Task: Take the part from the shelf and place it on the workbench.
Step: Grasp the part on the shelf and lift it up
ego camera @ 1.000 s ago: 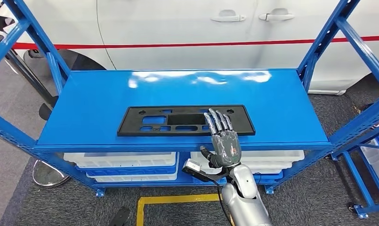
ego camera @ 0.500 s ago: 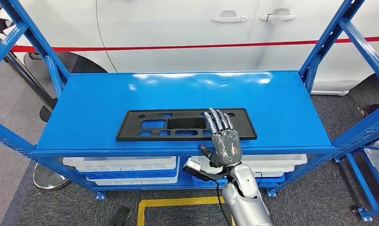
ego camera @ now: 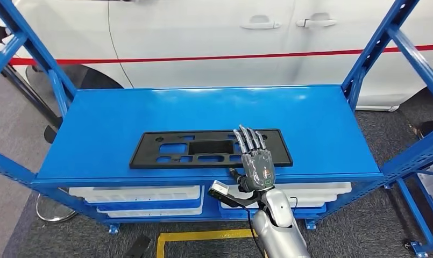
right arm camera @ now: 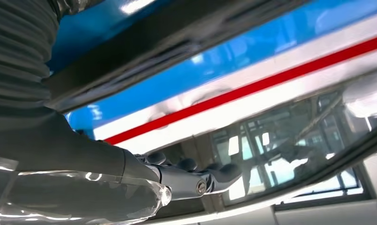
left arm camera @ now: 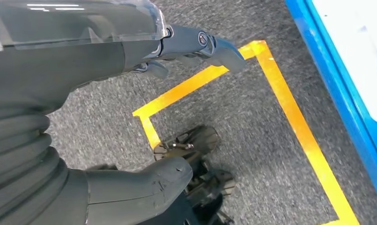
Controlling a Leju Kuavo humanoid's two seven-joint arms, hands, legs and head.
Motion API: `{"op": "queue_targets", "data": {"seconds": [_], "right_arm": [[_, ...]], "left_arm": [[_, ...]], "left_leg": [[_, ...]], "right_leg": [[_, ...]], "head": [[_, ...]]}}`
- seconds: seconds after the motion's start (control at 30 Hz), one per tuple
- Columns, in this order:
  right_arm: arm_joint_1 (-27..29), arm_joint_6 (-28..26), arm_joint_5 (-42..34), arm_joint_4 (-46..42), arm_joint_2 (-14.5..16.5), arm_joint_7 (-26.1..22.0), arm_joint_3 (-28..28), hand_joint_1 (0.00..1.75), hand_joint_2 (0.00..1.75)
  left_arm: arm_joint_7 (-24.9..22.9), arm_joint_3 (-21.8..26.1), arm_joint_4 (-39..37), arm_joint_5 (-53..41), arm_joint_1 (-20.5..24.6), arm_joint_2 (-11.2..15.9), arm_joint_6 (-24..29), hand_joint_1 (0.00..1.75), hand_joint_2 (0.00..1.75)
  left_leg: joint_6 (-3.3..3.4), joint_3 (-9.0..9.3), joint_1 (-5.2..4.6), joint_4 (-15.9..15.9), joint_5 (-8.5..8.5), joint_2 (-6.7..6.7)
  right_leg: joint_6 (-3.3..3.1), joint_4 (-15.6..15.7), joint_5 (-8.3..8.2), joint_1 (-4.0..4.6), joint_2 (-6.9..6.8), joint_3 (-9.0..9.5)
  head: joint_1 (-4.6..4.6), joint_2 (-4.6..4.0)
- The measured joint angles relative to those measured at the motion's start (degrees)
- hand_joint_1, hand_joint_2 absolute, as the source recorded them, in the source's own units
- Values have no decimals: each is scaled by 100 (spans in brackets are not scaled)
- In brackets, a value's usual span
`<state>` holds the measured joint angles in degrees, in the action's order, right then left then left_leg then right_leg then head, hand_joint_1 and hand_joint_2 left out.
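Note:
The part (ego camera: 192, 148) is a flat black plastic plate with several cut-outs, lying near the front edge of the blue shelf top (ego camera: 149, 107). My right hand (ego camera: 255, 161) reaches in from below, and its fingers (ego camera: 249, 138) are stretched out in the air above the plate's right portion. Its thumb sits lower, at the shelf's front edge. In the right wrist view the fingers (right arm camera: 191, 180) are extended beside the plate's dark edge (right arm camera: 153, 51). My left hand (left arm camera: 83, 56) hangs over the grey carpet with fingers apart, holding nothing.
Blue shelf uprights (ego camera: 375, 48) rise at both ends of the shelf. White bins (ego camera: 139, 193) sit on the lower level. A white car with a red stripe (ego camera: 203, 32) stands behind. Yellow floor tape (ego camera: 203, 235) marks the carpet in front.
The whole picture has shifted, so the camera has moved slightly. My right hand stays above the plate's right portion, and the plate keeps its place on the shelf.

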<state>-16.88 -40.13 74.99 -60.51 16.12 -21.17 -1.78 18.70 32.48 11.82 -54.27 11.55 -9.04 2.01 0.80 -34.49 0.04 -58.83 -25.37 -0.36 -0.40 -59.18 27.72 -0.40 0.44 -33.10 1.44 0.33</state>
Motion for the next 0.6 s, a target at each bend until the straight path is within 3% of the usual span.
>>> {"op": "queue_targets", "data": {"seconds": [0.1,0.2,0.23,0.27,0.3,0.37,0.4,0.43,0.53,0.6], "right_arm": [[-4,-2,9,7,-7,3,-7,0,175],[7,-1,13,20,-28,14,-8,0,175],[21,-1,15,29,-39,20,-8,0,175],[32,0,16,37,-50,22,-8,0,175],[38,-1,18,40,-58,24,-8,0,175],[38,-1,15,41,-68,25,-8,0,175],[36,-2,13,39,-70,23,-8,0,175],[38,-2,9,38,-72,21,-8,0,175],[48,-2,2,35,-78,10,-8,0,175],[45,-2,2,33,-78,1,-8,0,175]], "left_arm": [[-1,0,0,-13,-2,2,2,0,175],[1,0,0,24,7,2,-2,0,175],[6,1,0,38,3,2,-3,0,175],[14,1,0,48,0,3,-2,0,175],[23,2,0,56,-3,3,-2,0,175],[40,2,0,65,-4,2,0,0,175],[46,3,0,66,-3,1,2,0,175],[52,3,0,66,-2,2,7,0,175],[83,6,0,68,1,4,26,0,175],[107,7,0,70,4,5,40,0,175]], "left_leg": [[101,52,46,107,32,9],[167,79,50,135,23,17],[173,81,48,128,12,17],[173,85,47,117,-1,15],[165,94,48,101,-19,10],[132,114,44,49,-76,0],[106,115,34,16,-105,-4],[81,111,24,-7,-125,-4],[0,110,14,-13,-155,1],[-62,43,25,-206,-308,5]], "right_leg": [[81,-182,151,2,-14,-71],[131,-1177,616,-3,-15,-579],[143,-1451,678,-9,-16,-741],[151,-1525,622,-18,-17,-810],[152,-1375,455,-29,-18,-766],[134,-681,42,-41,-27,-461],[118,-374,-74,-37,-29,-320],[103,-185,-118,-31,-28,-238],[35,-80,-101,-28,-11,-198],[-32,-39,-112,-51,-17,-165]], "head": [[-3,0],[-5,0],[-5,0],[-4,0],[-5,0],[-5,0],[-5,0],[-4,0],[-3,0],[-2,0]]}}
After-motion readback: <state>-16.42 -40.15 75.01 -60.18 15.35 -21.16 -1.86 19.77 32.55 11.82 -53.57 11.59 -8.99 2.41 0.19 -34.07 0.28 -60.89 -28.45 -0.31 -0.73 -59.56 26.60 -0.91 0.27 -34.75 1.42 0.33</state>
